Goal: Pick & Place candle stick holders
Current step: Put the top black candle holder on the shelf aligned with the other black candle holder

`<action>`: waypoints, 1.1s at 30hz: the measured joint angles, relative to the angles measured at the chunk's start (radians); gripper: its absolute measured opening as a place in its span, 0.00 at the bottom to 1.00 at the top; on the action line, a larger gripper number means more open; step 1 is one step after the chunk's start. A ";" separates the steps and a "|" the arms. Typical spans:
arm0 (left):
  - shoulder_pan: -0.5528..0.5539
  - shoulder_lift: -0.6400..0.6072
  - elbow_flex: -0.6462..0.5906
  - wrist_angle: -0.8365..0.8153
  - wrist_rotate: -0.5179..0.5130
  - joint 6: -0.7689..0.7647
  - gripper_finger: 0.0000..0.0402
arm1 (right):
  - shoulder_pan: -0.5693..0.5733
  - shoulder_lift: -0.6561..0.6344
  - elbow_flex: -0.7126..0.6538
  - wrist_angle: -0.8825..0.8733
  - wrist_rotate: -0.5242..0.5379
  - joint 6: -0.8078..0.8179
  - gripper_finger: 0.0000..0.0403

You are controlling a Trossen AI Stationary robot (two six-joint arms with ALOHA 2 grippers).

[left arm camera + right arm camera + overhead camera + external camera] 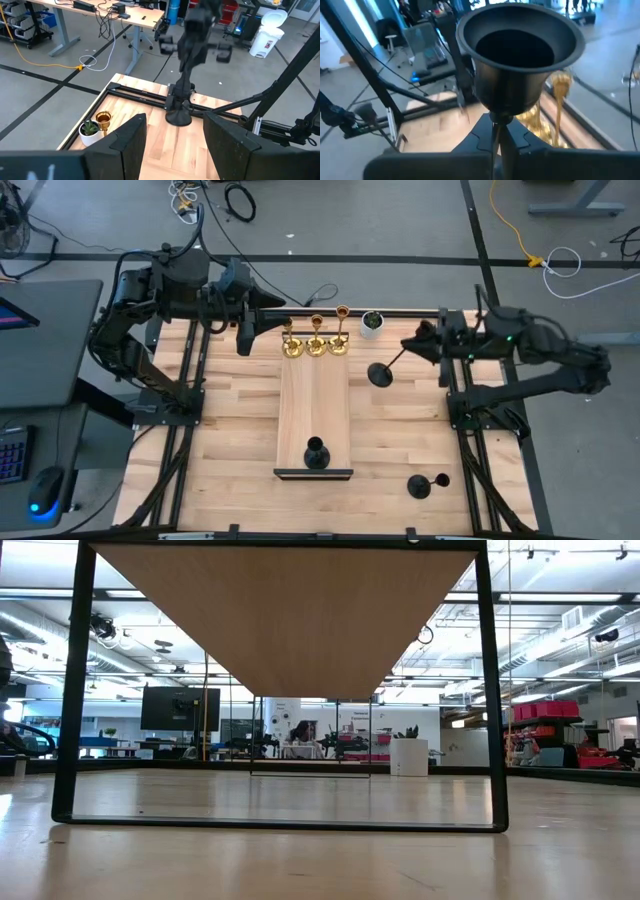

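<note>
Three gold candle stick holders stand on their bases in a row at the far end of a raised wooden board. One black holder stands at the board's near end. Another black holder stands upright on the table at the near right. My right gripper is shut on a third black holder, right of the board. My left gripper is open and empty, left of the gold row. In the left wrist view, its fingers stand wide apart. My right gripper pinches the black holder's thin stem between its two fingers, coming from the table's right side. The stem runs on along the fingers. The flared base points away from the gripper, toward the board, and shows its upper side. The holder is tilted and looks lifted clear of the table.
A small white pot with a green plant stands right of the gold row, near the table's far rail. The board rests on a black frame, with room under it. Bare tabletop lies on both sides of the board.
</note>
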 joint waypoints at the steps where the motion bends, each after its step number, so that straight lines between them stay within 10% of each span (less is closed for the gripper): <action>1: 0.000 0.000 0.000 0.000 0.000 0.000 0.49 | 0.000 0.027 0.042 -0.009 -0.002 -0.013 0.01; 33: 0.000 0.000 0.000 0.000 0.011 -0.002 0.49 | -0.001 0.830 0.955 0.030 -0.237 -0.232 0.00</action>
